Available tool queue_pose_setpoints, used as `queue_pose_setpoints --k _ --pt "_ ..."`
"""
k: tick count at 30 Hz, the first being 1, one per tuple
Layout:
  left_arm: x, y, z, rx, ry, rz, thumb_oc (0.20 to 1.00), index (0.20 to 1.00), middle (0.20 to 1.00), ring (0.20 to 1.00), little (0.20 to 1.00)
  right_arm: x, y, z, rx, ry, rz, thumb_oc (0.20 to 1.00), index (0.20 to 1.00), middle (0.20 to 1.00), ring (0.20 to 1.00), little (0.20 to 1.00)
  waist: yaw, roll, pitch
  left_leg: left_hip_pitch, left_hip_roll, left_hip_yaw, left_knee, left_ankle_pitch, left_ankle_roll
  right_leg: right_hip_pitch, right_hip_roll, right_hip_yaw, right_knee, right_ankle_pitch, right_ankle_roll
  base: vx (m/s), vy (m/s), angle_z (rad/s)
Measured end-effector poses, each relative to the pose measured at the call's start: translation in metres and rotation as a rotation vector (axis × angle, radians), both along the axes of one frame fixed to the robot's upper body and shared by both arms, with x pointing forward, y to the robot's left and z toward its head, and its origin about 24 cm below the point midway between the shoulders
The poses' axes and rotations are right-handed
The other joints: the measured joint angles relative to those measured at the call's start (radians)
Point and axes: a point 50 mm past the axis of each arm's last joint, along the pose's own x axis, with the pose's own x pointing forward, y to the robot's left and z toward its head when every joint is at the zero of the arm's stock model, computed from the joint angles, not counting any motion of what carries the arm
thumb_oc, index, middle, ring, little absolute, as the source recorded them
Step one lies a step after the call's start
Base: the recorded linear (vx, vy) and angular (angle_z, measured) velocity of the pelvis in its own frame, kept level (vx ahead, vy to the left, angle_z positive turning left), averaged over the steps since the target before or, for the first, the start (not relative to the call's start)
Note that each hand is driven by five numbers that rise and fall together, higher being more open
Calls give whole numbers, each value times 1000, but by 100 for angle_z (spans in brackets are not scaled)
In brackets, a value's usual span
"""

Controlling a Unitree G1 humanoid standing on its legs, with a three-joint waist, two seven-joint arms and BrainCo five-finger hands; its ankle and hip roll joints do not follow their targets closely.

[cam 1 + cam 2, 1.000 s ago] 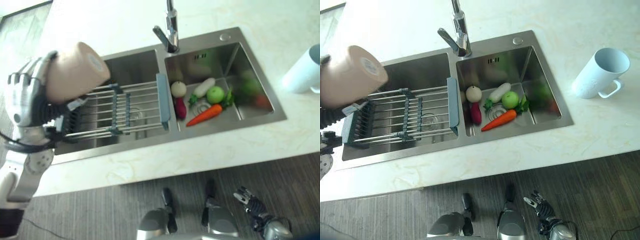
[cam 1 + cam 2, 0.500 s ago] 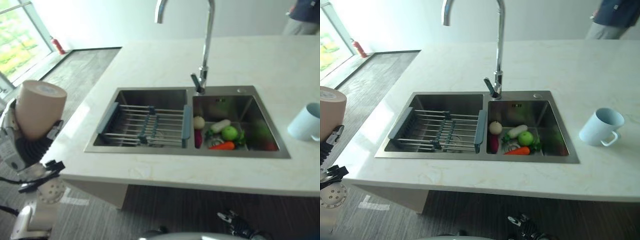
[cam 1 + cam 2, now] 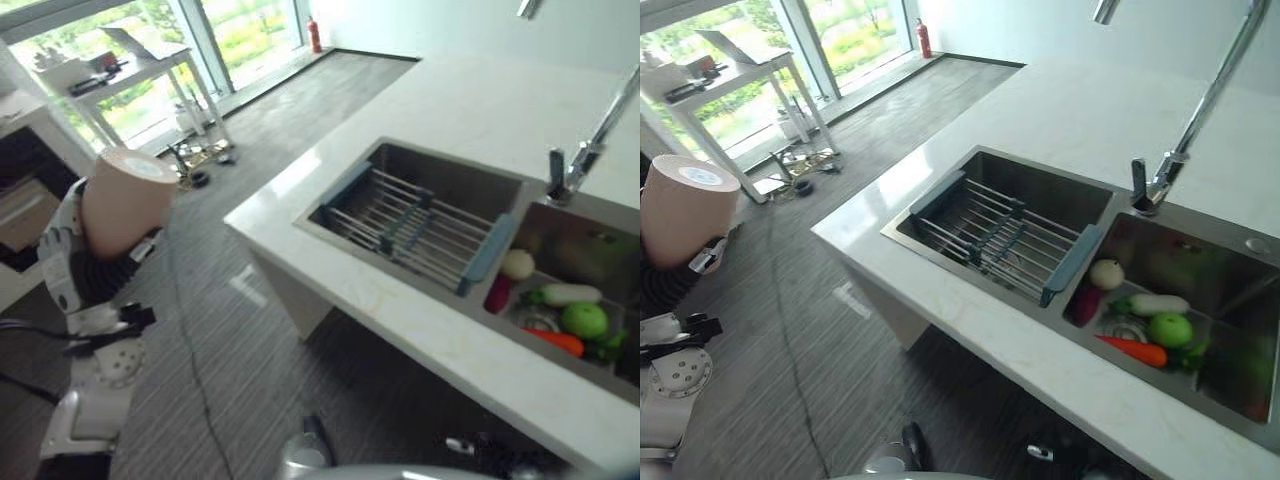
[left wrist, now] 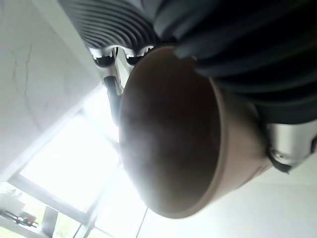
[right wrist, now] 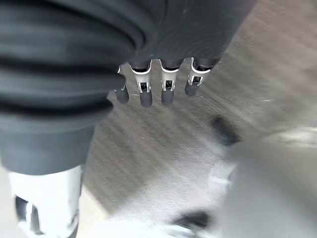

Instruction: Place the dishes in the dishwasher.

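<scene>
No readable text (cup's base label illegible).

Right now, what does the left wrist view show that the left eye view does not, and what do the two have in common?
The left wrist view alone shows the hollow inside of the pink cup and its rim. The left eye view alone shows the cup's flat base turned upward, the sink with its drying rack, the vegetables in the other basin, the white counter and the faucet. Both show the left robot hand closed around that cup.
</scene>
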Motion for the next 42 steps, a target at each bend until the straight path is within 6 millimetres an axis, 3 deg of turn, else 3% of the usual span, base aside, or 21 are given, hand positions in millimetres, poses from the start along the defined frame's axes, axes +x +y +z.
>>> queue_pose_setpoints --k 2,3,4,6,9,11,13,15,16,17,18,19,20,22,26,27,28,30,32,35,42 --pt "13 -6 12 27 -30 -46 200 200 200 200 200 -1 0 -1 12 14 -1 1000 1000 1000 1000 1000 -37 0 8 -23 -36 -93 -9 85 16 -83 -2 127 137 -95 44 -187 210 109" --pt "23 -11 27 46 -85 -76 200 200 200 200 200 0 11 -4 59 26 -9 1000 1000 1000 1000 1000 -62 -32 14 -55 -75 -126 -142 156 8 -128 34 156 88 -68 -11 -163 395 161" --pt "23 -12 30 45 -91 -83 200 200 200 200 200 2 12 -4 90 20 -55 1000 1000 1000 1000 1000 -36 -42 37 -45 -79 -71 -118 89 21 -139 25 129 73 -30 -6 -137 482 150" --pt "25 -14 24 53 -38 -118 200 200 200 200 200 -9 4 -6 93 28 -135 1000 1000 1000 1000 1000 -80 -24 43 50 -123 42 -153 18 28 -74 -13 16 100 -17 4 -125 496 151" --pt "22 -18 19 66 -16 -160 200 200 200 200 200 -13 -14 -2 48 17 -179 1000 1000 1000 1000 1000 -57 31 41 119 -207 -14 -267 -18 94 -74 -92 25 211 -18 15 -112 435 108" --pt "20 -16 21 96 2 -177 200 200 200 200 200 9 1 -1 81 -25 -162 1000 1000 1000 1000 1000 -12 16 38 103 -274 -59 -267 -56 145 -86 -163 51 237 14 59 -107 437 75" --pt "21 -20 30 137 13 -213 200 200 200 200 200 36 18 6 112 -88 -97 1000 1000 1000 1000 1000 28 8 36 76 -294 -101 -219 -81 190 -99 -149 42 272 4 87 -62 370 68" --pt "20 -31 41 180 -19 -273 200 200 200 200 200 41 20 10 116 -119 -74 1000 1000 1000 1000 1000 35 3 33 71 -316 -138 -211 -89 206 -121 -197 85 366 15 121 -11 9 78" --pt "29 -42 46 158 -45 -303 200 200 200 200 200 39 21 12 138 -142 -101 1000 1000 1000 1000 1000 31 23 45 41 -295 -230 -149 -98 232 -140 -108 206 443 -87 114 36 -237 208" --pt "39 -66 60 170 -128 -412 200 200 200 200 200 14 33 2 167 -87 -109 1000 1000 1000 1000 1000 -4 25 32 -16 -260 -402 -116 -85 218 -181 174 539 416 -191 71 35 -275 395" --pt "54 -83 65 163 -153 -480 200 200 200 200 200 3 43 -2 222 -72 -144 1000 1000 1000 1000 1000 -62 15 30 -51 -267 -617 -141 -25 163 -192 418 750 284 -249 -18 107 -354 496" --pt "58 -79 46 154 -56 -465 200 200 200 200 200 4 44 -3 194 -47 -69 1000 1000 1000 1000 1000 -76 -27 21 -52 -293 -602 -180 -89 24 -193 460 798 108 -161 -84 57 -312 408" --pt "56 -74 40 157 -18 -446 200 200 200 200 200 9 38 -1 178 -56 -53 1000 1000 1000 1000 1000 -72 -45 18 -44 -312 -551 -193 -87 44 -187 420 778 58 -104 -96 62 -301 242" --pt "42 -57 24 152 68 -383 200 200 200 200 200 5 24 -5 139 -5 -88 1000 1000 1000 1000 1000 -45 -40 3 -18 -349 -474 -207 -9 162 -192 315 630 87 -53 -99 58 -152 122" --pt "31 -44 24 166 94 -334 200 200 200 200 200 17 23 -5 143 -3 -120 1000 1000 1000 1000 1000 45 -5 -13 -27 -345 -483 -205 -18 158 -194 302 593 103 -81 -87 5 -41 36" --pt "35 -51 27 179 89 -375 200 200 200 200 200 20 23 -3 151 -25 -156 1000 1000 1000 1000 1000 12 -27 -13 -48 -318 -369 -155 -92 68 -158 272 547 69 -48 -124 -83 63 94" --pt "40 -60 33 196 66 -426 200 200 200 200 200 13 20 -5 149 -15 -197 1000 1000 1000 1000 1000 -34 -47 -10 -89 -253 -264 -73 -101 48 -134 253 492 49 -48 -123 -66 113 120" --pt "40 -69 41 211 25 -473 200 200 200 200 200 6 14 -6 133 -9 -242 1000 1000 1000 1000 1000 -46 -51 -11 -124 -150 -287 -18 -99 44 -127 255 490 36 -47 -115 48 179 45" --pt "42 -71 41 218 37 -488 200 200 200 200 200 6 8 -5 129 -23 -277 1000 1000 1000 1000 1000 -63 -40 -12 -110 -109 -312 -61 -100 30 -109 249 489 23 -44 -91 -19 140 -5" --pt "49 -82 48 232 25 -532 200 200 200 200 200 -4 2 -7 130 -4 -329 1000 1000 1000 1000 1000 -108 -6 -18 -37 -111 -290 -201 -13 7 -84 242 475 -3 -39 -56 13 75 11" --pt "53 -82 54 294 86 -554 200 200 200 200 200 -17 16 -14 191 19 -335 1000 1000 1000 1000 1000 -111 -28 -27 25 -198 -237 -268 9 45 -9 170 493 -113 20 29 23 3 -7"
